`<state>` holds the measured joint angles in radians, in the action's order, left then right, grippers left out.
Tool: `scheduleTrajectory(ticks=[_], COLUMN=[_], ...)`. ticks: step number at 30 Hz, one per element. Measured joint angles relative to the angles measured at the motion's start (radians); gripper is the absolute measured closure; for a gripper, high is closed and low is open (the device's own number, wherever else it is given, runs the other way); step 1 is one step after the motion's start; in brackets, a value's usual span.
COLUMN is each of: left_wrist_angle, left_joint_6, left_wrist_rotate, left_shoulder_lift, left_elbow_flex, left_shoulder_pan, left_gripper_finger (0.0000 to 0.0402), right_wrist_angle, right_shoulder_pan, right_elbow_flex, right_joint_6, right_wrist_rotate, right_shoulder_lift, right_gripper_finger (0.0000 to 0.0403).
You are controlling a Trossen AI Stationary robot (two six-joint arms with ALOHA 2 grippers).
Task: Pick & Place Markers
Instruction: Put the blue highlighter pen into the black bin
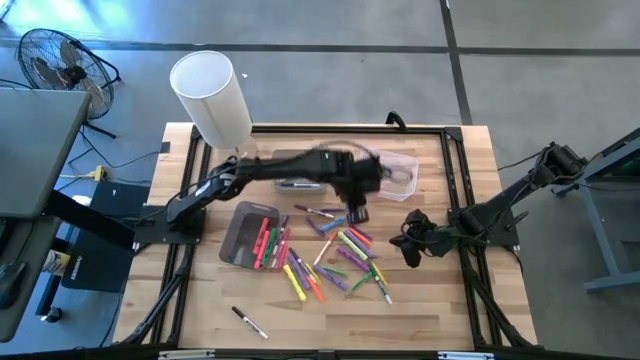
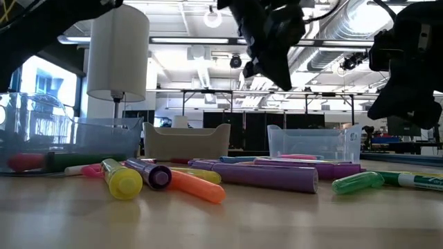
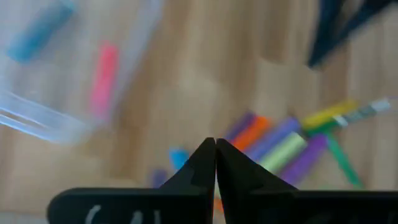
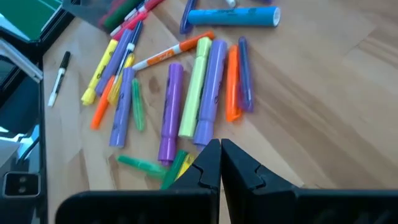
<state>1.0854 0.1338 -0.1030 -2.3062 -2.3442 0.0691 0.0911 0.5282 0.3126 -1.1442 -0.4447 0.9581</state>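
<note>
I have the left gripper [image 1: 357, 213] raised above the table [image 1: 440, 300], out over the far edge of the marker pile. Its fingers [image 3: 205, 163] are pressed tip to tip in the left wrist view and nothing sits between them. Below and beyond those fingertips lie purple, orange, pale green and yellow markers [image 3: 283, 146], all on the wood and none touching the fingers. Off to one side of the fingers I see the clear bin [image 3: 37, 121] with a pink marker [image 3: 103, 78] and a blue one inside it.

The right gripper [image 1: 411, 252] waits just beside the pile, on the side toward its own arm. Its fingers [image 4: 211, 165] are also drawn together, empty. Just ahead of those tips lies a row of markers side by side: purple, light green, purple again, orange, and a thin purple one. A green marker [image 4: 142, 165] lies close to the fingertips. A blue highlighter [image 4: 231, 17] lies crosswise farther out.

From above, the markers [image 1: 335, 258] are scattered at mid-table to the left of the right gripper. Several more rest in the grey bin [image 1: 237, 232] on the far side of the left fingers from the right arm. One black marker [image 1: 250, 322] lies alone, well apart from both grippers, near the table's front edge.
</note>
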Motion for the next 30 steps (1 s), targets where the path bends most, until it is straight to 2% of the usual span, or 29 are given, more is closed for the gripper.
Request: scheduleTrajectory(ticks=[6,10,15,17,20,22,24,27,30], left_wrist_angle=[-0.032,-0.060,-0.081,-0.141,-0.126,-0.202,-0.170,-0.332,-0.392], left_joint_6=[0.101,0.197,0.320,0.360,0.399,0.441,0.484,0.581,0.705], left_wrist_rotate=[0.076,0.121,0.178,0.200,0.246,0.259,0.275,0.279,0.296], left_shoulder_lift=[0.000,-0.001,0.026,0.049,0.122,0.163,0.228,0.307,0.409], left_elbow_flex=[0.027,0.116,0.227,0.271,0.373,0.450,0.560,0.719,0.888], left_shoulder_pan=[-0.152,-0.227,-0.292,-0.304,-0.328,-0.337,-0.355,-0.375,-0.419], left_gripper_finger=[0.0399,0.0400,0.0401,0.0401,0.0401,0.0401,0.0401,0.0401,0.0401], right_wrist_angle=[-0.001,-0.002,-0.002,-0.004,-0.006,-0.007,-0.007,-0.007,-0.007], right_shoulder_pan=[0.000,0.000,0.000,0.000,0.000,0.000,0.000,0.000,0.000], right_elbow_flex=[0.000,0.000,0.000,0.000,0.000,0.000,0.000,0.000,0.000], right_joint_6=[0.016,0.035,0.027,0.027,0.026,0.027,0.027,0.027,0.027], right_wrist_rotate=[0.034,0.040,0.101,0.104,0.088,0.085,0.075,0.052,0.015], right_shoulder_lift=[0.000,0.000,0.000,0.000,0.000,0.000,0.002,0.003,0.005], right_gripper_finger=[0.0403,0.0403,0.0403,0.0402,0.0403,0.0402,0.0403,0.0402,0.0403])
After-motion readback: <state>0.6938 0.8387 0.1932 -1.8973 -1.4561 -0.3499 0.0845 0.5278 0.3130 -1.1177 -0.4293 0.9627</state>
